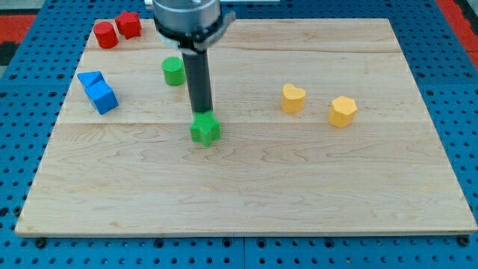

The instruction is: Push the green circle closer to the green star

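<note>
The green circle (173,71) sits on the wooden worktop (246,202), up and toward the view's left of the green star (205,129), near it but clearly apart. Taking the green star as landmark and going from near to far: below it the boards run bare to the front edge. The star itself is the nearest block. My tip (202,113) comes down right at the star's upper edge, touching it or just short of it; the star's top hides the very end, so I cannot tell which. There is no tool here to open or close, only the straight dark rod. Placed as it is, the rod stands between the two green blocks on the star's side, which I judge a poor spot for the push: it would need to get round to the far-left side of the circle to drive it down toward the star.

Level with the star's far side, well off to the view's right, are a yellow heart (293,98) and a yellow block (343,110) whose shape is hard to read. To the left lie two blue blocks (97,90), touching. Farthest, beyond the circle, are a red cylinder (105,34) and another red block (128,25). The arm's housing is cut off by the view's top.
</note>
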You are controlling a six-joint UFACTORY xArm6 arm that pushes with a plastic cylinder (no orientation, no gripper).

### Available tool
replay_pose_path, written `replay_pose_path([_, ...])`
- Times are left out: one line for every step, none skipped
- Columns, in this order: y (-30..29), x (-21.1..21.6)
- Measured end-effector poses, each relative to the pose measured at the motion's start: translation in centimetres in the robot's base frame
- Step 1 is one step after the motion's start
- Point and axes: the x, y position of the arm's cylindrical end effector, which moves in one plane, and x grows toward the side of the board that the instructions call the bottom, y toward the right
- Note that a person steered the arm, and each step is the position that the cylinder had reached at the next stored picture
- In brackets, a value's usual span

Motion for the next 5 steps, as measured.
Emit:
replay_pose_path([1.0,6.3])
replay_pose_path([2.0,8.4])
replay_pose_path([2.4,6.5])
replay_pose_path([3.7,-1.2])
replay_pose_path([6.9,-7.2])
